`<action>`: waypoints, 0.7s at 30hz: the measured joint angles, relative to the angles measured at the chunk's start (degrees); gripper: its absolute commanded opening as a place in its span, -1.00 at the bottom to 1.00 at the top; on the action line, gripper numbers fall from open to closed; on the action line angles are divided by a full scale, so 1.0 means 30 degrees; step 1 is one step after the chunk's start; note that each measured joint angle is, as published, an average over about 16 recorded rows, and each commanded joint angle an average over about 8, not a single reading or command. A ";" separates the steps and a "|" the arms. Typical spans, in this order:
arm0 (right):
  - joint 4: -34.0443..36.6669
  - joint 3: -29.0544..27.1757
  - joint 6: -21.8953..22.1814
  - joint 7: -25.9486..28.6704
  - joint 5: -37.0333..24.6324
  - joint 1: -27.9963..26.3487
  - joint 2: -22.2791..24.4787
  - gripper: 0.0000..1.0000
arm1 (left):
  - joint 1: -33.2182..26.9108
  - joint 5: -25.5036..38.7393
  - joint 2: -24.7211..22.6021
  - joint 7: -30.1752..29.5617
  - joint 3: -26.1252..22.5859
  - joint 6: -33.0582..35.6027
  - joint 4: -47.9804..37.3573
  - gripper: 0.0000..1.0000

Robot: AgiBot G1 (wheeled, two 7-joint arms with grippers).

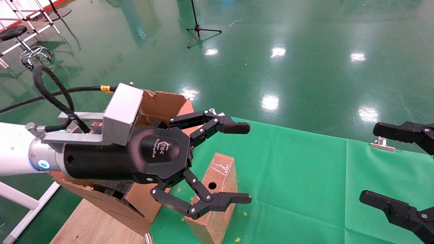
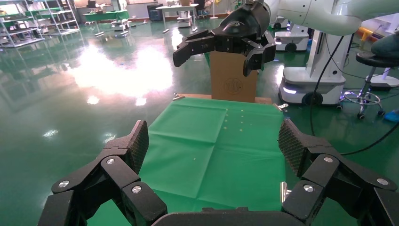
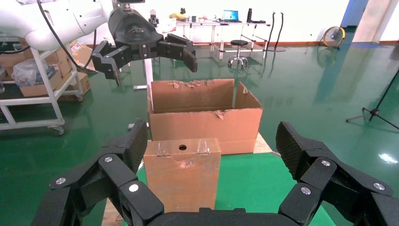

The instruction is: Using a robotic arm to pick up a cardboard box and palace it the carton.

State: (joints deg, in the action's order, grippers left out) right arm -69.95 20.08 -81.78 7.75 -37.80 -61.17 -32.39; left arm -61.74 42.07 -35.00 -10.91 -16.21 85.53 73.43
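The slim brown cardboard box [image 1: 222, 169] stands upright on the green cloth [image 1: 298, 176], its taped top face with the round hole facing up. It also shows in the right wrist view [image 3: 181, 174]. The large carton [image 1: 162, 105] with torn flaps and black foam stands just behind it [image 3: 207, 127]. The white robotic arm's left gripper [image 1: 250, 163] is open and empty. It hovers raised beside the carton, above the slim box, without touching it [image 3: 146, 52]. My right gripper [image 1: 368, 162] is open and empty at the cloth's right edge, fingers toward the box [image 2: 221, 47].
The carton rests on a wooden board [image 1: 88, 220] at the table's left end. A metal clip [image 1: 383, 145] holds the cloth's far right edge. Another cardboard box [image 2: 233, 82] stands beyond the cloth behind the right gripper. A tripod [image 1: 200, 28] and a stool [image 1: 20, 37] stand on the floor.
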 measured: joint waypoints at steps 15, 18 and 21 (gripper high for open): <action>0.0000 0.0000 0.0000 0.0000 0.0000 0.0000 0.0000 0.95 | -0.0010 0.0059 0.0014 0.0006 -0.0012 -0.0014 0.0024 1.00; 0.0000 0.0000 0.0000 0.0000 0.0000 0.0000 0.0000 0.40 | -0.0074 0.0274 0.0051 -0.0004 -0.0071 -0.0070 0.0111 1.00; 0.0000 0.0000 0.0000 0.0000 0.0000 0.0000 0.0000 -0.35 | -0.0214 0.0757 0.0120 -0.0138 -0.0226 -0.0236 0.0247 1.00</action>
State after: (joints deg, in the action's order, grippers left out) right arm -69.95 20.08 -81.77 7.75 -37.80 -61.17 -32.39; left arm -62.39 44.34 -34.64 -11.32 -16.89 84.83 74.17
